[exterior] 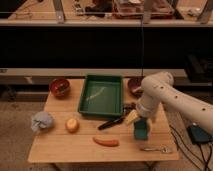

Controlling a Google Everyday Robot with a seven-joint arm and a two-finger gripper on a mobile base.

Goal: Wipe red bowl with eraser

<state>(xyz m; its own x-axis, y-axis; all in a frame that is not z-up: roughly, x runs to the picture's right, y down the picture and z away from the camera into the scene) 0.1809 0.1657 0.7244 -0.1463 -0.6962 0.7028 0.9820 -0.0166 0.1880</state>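
**Wiping not yet begun**

The gripper (pixel 139 121) is lowered at the table's (pixel 60 146) right side, just beside the eraser (pixel 131 118); its hold cannot be told. The red bowl (pixel 60 87) is left well apart, far left. Counted: one red bowl, one maroon bowl (pixel 133 86), one eraser, one green tray (pixel 100 77).

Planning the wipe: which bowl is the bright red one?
The bowl left of the green tray; the maroon bowl right of it is darker. The claw hangs over the table's right side.
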